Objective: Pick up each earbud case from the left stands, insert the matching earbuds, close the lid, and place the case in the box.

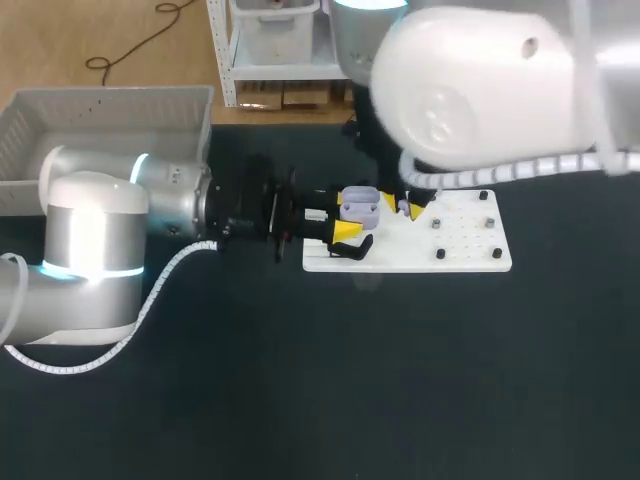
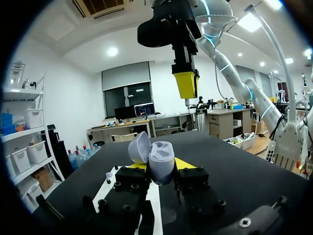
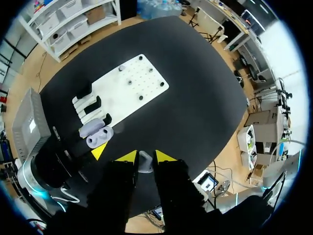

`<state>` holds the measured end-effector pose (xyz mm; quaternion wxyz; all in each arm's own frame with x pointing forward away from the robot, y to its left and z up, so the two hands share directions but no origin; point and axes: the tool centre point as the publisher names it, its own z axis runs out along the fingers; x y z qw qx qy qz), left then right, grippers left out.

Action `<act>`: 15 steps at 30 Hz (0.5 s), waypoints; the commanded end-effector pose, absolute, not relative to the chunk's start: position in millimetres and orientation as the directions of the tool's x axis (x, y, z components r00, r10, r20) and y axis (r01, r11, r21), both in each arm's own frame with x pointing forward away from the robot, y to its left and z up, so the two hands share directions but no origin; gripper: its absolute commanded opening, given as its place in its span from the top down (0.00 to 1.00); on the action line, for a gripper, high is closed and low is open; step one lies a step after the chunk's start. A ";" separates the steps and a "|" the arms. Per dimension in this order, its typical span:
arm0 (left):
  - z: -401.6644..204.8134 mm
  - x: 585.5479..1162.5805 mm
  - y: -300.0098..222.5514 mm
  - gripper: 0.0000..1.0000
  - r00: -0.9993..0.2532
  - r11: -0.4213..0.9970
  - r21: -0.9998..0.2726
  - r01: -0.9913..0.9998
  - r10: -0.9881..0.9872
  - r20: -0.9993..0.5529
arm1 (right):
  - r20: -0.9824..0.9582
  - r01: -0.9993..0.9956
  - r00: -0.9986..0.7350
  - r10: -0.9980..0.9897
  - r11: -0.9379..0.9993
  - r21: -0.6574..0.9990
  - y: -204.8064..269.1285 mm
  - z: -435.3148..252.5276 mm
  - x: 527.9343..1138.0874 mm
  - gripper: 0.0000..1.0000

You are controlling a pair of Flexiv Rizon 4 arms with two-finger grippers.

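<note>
A lavender earbud case (image 1: 363, 205) with its lid swung up is clamped between the yellow tips of my left gripper (image 1: 348, 213), above the left end of the white board (image 1: 460, 262). In the left wrist view the open case (image 2: 161, 157) sits between the fingers of that gripper (image 2: 161, 167). My right gripper (image 1: 402, 207) hangs just right of the case and above it (image 2: 186, 84). In the right wrist view that gripper (image 3: 145, 157) is shut on a small pale earbud (image 3: 145, 162), with the case (image 3: 96, 135) ahead of it and below.
A grey box (image 1: 100, 125) stands at the back left, behind my left arm. Black stands (image 3: 90, 105) line the board's left end. Small dark pegs (image 1: 440, 253) stick up from its right part. Dark table spreads in front.
</note>
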<state>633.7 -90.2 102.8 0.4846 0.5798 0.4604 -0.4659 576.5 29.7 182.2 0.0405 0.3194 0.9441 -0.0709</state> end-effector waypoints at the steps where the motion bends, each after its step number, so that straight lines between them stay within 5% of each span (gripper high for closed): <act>1: 101.8 633.9 -90.7 1.00 0.143 -0.105 0.135 0.985 0.080 -0.986 | -0.158 0.607 -0.794 0.586 0.772 -0.189 51.0 181.4 584.1 1.00; 15: 101.8 633.9 -90.7 1.00 0.143 -0.105 0.135 0.985 0.080 -0.986 | -0.194 0.527 -0.850 0.491 0.799 -0.288 69.6 165.9 602.0 1.00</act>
